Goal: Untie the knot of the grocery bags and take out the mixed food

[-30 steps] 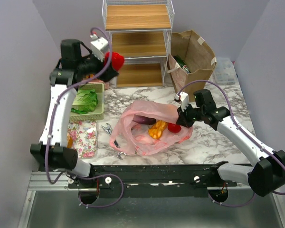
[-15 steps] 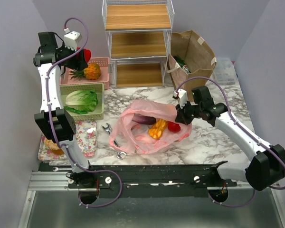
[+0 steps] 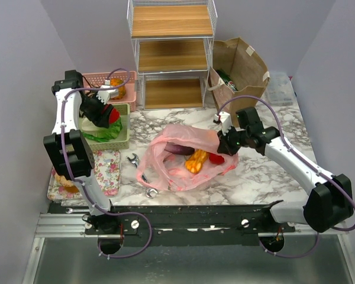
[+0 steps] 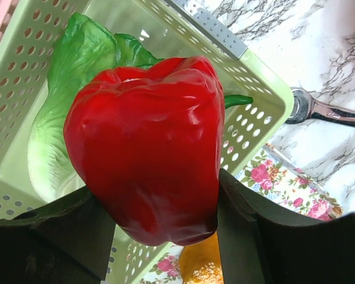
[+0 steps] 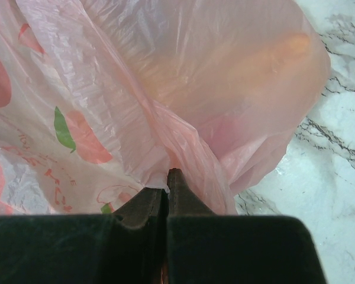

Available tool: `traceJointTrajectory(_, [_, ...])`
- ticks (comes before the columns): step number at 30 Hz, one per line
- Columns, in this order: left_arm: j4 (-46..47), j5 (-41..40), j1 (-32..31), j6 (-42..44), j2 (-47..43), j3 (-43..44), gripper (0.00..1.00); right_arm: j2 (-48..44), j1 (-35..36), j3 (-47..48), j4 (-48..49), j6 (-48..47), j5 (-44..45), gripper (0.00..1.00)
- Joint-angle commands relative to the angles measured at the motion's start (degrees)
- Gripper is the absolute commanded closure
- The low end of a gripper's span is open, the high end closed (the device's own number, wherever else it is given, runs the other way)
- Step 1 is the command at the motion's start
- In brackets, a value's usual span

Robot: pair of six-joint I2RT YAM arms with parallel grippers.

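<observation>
The pink plastic bag (image 3: 183, 157) lies open on the marble table with a purple eggplant (image 3: 178, 149), orange pieces (image 3: 196, 161) and a red item (image 3: 216, 158) inside. No knot shows. My right gripper (image 3: 223, 144) is shut on the bag's right edge; its wrist view shows the film (image 5: 165, 118) pinched between the tips (image 5: 167, 177). My left gripper (image 3: 108, 113) is shut on a red pepper (image 4: 148, 142) and holds it over the green basket (image 4: 260, 94), where lettuce (image 4: 77, 65) lies. The brown paper bag (image 3: 239, 68) stands at the back right.
A pink basket (image 3: 109, 80) with a pineapple is behind the green one. A wire shelf (image 3: 171, 53) stands at the back. A floral cloth (image 3: 106, 168) with a tan bun (image 4: 204, 266) lies front left. Metal tools (image 3: 133, 158) lie beside the bag.
My left arm has swung down from above the pink basket, carrying the red pepper over the green basket. My right gripper has stayed clamped on the bag's edge, shifting slightly.
</observation>
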Motion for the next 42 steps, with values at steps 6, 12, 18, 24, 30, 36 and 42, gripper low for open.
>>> traceJointTrajectory(6, [-0.3, -5.1, -2.7, 2.8, 2.4, -1.4, 0.19, 0.8, 0.0, 2.3, 0.0, -0.3, 1.0, 0.99])
traceJointTrajectory(12, [0.5, -3.1, -2.7, 2.0, -1.4, -0.3, 0.02, 0.2, 0.0, 2.1, 0.3, -0.3, 1.1, 0.99])
traceJointTrajectory(18, [4.9, 15.4, -8.2, -1.4, -16.7, -1.7, 0.01, -2.3, 0.0, 0.6, 3.1, 2.2, 4.8, 0.99])
traceJointTrajectory(24, [21.1, 17.2, -31.1, -2.5, -35.6, -21.4, 0.16, -8.5, 0.0, -4.8, 12.1, 7.2, 7.8, 0.99])
traceJointTrajectory(30, [31.1, 8.0, -51.5, 1.4, -36.8, -33.9, 0.53, -8.2, 0.0, -4.0, 11.6, 9.9, 7.3, 0.99])
traceJointTrajectory(36, [35.3, -4.7, -57.4, 3.8, -23.7, -33.5, 0.55, -8.3, 0.0, -3.3, 11.7, 9.7, 7.4, 0.99])
traceJointTrajectory(42, [37.6, -14.5, -57.3, 7.0, -12.2, -30.2, 0.41, -8.6, 0.0, -2.7, 10.8, 8.4, 7.1, 0.99])
